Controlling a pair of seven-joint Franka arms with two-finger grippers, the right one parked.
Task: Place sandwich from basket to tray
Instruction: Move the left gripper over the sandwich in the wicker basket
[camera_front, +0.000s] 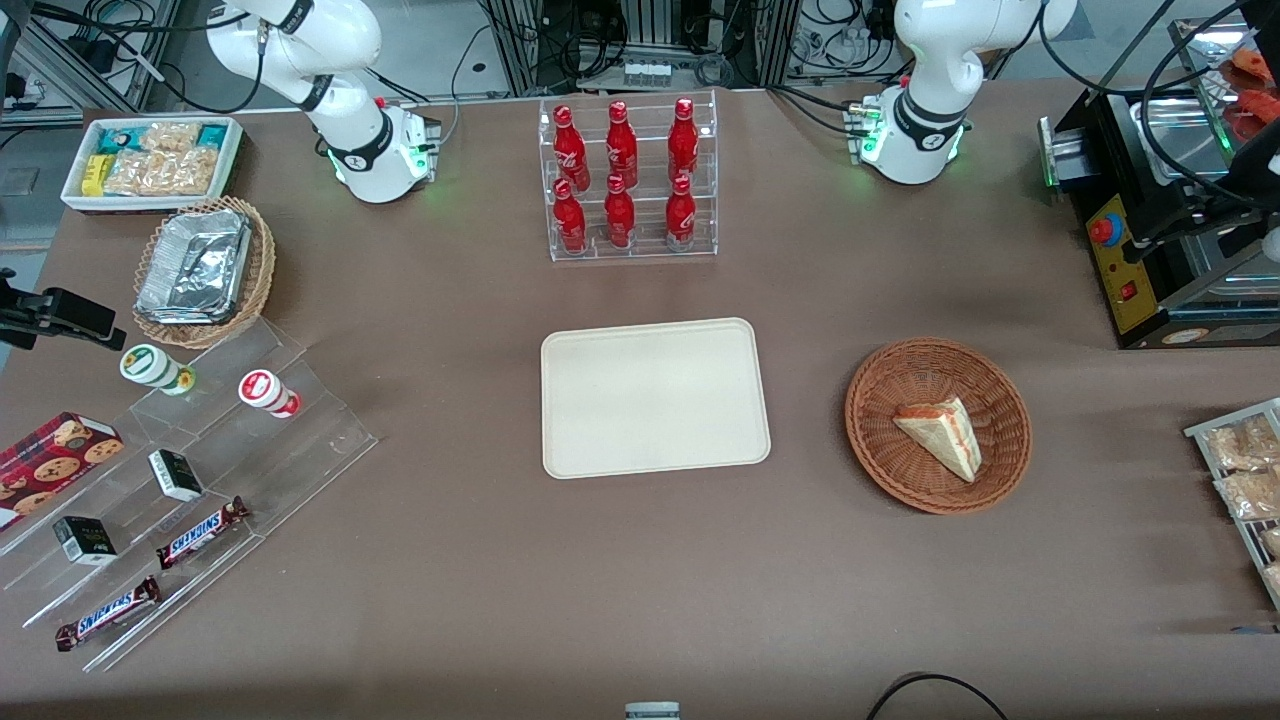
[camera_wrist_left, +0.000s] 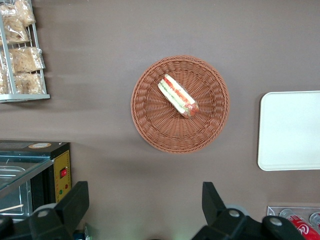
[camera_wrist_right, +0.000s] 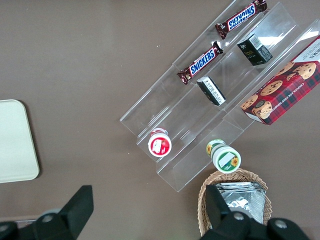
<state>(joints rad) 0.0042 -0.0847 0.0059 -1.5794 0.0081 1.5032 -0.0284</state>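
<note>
The sandwich (camera_front: 940, 436), a pale wedge with red and green filling along its edge, lies in the round reddish-brown wicker basket (camera_front: 905, 472) toward the working arm's end of the table. The cream tray (camera_front: 655, 397) sits bare beside the basket at mid-table. In the left wrist view my gripper (camera_wrist_left: 145, 187) hangs high over the brown table, open wide with nothing between its fingers. From there the sandwich (camera_wrist_left: 177, 96) and basket (camera_wrist_left: 165, 132) show well apart from the fingertips, with the tray (camera_wrist_left: 290, 130) off to one side. In the front view the gripper is at the far right.
A clear rack of red bottles (camera_front: 628, 180) stands farther from the front camera than the tray. A black machine (camera_front: 1160, 230) and a wire rack of snack packets (camera_front: 1240, 470) flank the basket. Acrylic steps with candy bars (camera_front: 180, 480) lie toward the parked arm's end.
</note>
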